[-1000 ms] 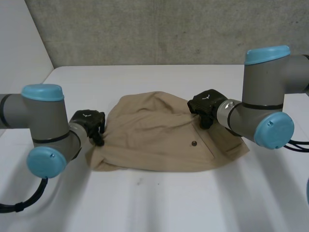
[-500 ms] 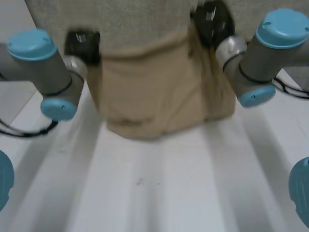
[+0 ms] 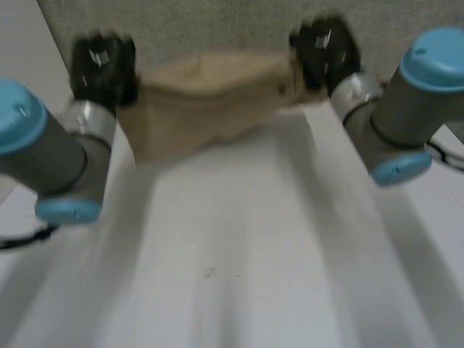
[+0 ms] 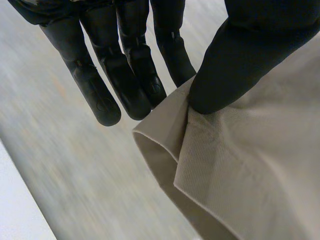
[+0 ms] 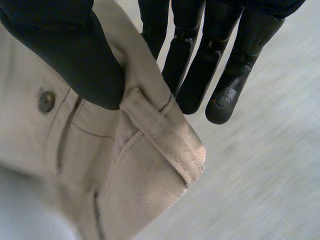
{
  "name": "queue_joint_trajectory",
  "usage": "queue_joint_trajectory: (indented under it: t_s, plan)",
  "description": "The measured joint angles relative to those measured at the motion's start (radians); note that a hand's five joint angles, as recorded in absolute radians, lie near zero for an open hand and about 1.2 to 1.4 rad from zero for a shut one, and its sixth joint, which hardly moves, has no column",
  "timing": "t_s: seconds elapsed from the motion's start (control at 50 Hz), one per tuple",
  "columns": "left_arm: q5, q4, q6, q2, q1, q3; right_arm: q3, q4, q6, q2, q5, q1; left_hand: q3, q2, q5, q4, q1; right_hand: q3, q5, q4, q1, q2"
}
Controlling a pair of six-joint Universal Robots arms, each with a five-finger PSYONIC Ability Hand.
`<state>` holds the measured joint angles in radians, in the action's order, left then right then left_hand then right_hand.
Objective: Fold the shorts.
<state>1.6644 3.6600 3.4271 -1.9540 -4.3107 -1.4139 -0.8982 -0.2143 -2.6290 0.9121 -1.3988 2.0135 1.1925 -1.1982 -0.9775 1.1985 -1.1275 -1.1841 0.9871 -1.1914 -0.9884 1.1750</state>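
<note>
The tan shorts hang in the air between my two hands, lifted off the white table. My left hand pinches one end of the cloth; in its wrist view the thumb presses the shorts' hemmed corner against the fingers. My right hand grips the other end. There the thumb clamps the waistband corner against the fingers, near a small button and a pocket seam.
A grey concrete wall stands behind the table's far edge. Both arms reach forward over the table, the left elbow and right elbow flanking the raised cloth.
Both hands have risen and moved away from me, lifting the shorts from flat on the table into the air. The left hand has closed on the cloth.
</note>
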Motion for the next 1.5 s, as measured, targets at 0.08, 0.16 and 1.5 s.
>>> queue_joint_trajectory:
  t_s: [0.08,0.16,1.5]
  plan:
    - [-0.005,-0.074,0.003,-0.001,0.013,-0.143,-0.113,0.163,0.02,-0.006,0.001,0.004,0.0,0.0,0.0,0.0,0.0,-0.005,0.0,0.0,0.0,0.0]
    - [-0.009,-0.169,0.004,-0.005,0.024,-0.225,-0.19,0.304,0.05,-0.017,-0.001,0.006,0.0,0.0,0.0,0.0,0.0,-0.005,0.0,0.0,0.0,0.0]
    - [-0.04,-0.531,-0.025,0.377,0.115,-0.709,-0.873,0.38,0.107,0.37,0.099,-0.145,-0.673,0.671,0.622,-0.671,0.602,-0.013,0.0,0.0,-0.011,0.02]
